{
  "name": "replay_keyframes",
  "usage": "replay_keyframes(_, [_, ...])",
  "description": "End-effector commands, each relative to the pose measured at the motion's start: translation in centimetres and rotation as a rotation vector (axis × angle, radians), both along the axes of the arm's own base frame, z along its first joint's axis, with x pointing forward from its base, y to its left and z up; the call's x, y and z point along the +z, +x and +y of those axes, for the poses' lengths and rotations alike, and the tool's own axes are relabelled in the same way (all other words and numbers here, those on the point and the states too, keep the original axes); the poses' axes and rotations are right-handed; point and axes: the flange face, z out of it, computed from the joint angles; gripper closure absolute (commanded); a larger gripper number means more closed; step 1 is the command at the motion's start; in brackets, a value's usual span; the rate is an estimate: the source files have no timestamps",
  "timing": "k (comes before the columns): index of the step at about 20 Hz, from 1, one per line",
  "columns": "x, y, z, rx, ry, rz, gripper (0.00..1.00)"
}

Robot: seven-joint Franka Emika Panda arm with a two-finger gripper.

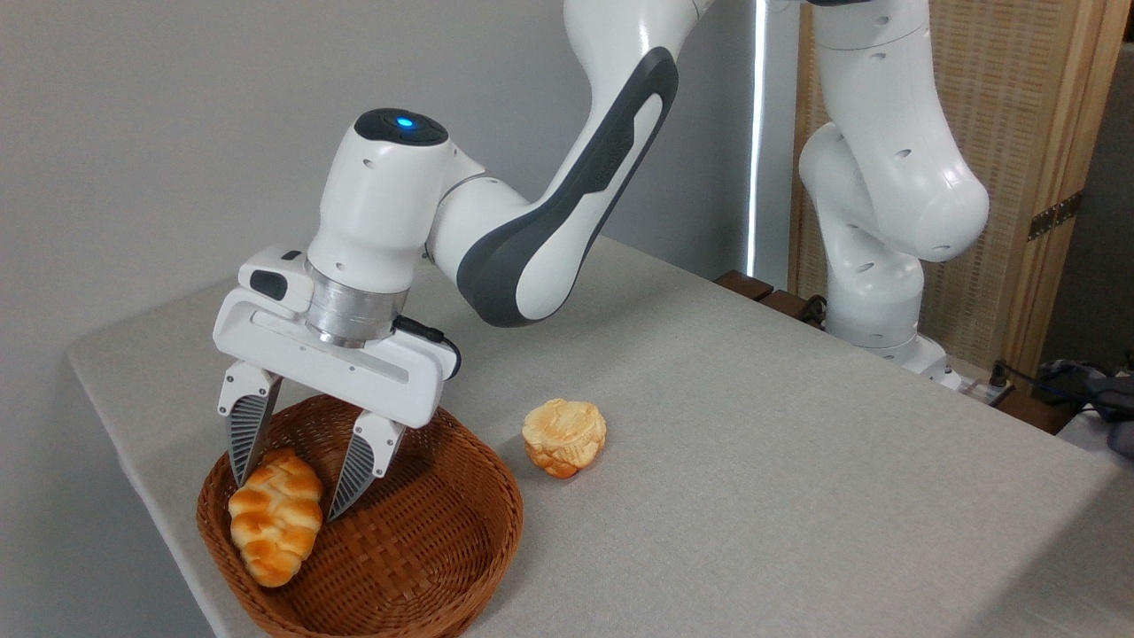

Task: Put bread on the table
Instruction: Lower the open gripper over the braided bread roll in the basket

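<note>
Now pincer astride bread.

This looks like a robot lab or test room set up as a mock dining spot, not a real home. A white arm is bolted at the far edge of a cloth-covered table, with cables and a socket strip trailing off beside its base. The wall behind is bare grey, a folding rattan screen stands in the corner, and the props are a basket and glossy fake-looking bread.
</note>
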Motion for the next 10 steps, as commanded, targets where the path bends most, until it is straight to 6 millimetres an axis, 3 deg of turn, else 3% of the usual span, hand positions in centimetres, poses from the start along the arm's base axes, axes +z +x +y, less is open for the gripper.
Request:
replay_keyframes(1, [-0.45, 0.26, -0.22, 0.013, -0.008, -0.007, 0.00])
replay_keyframes(4, [-0.07, 0.43, -0.29, 0.003, -0.001, -0.017, 0.05])
replay_keyframes(8, [0.27, 0.54, -0.22, 0.003, -0.002, -0.025, 0.50])
replay_keyframes(10, [0.17, 0.55, -0.22, 0.003, -0.001, -0.023, 0.60])
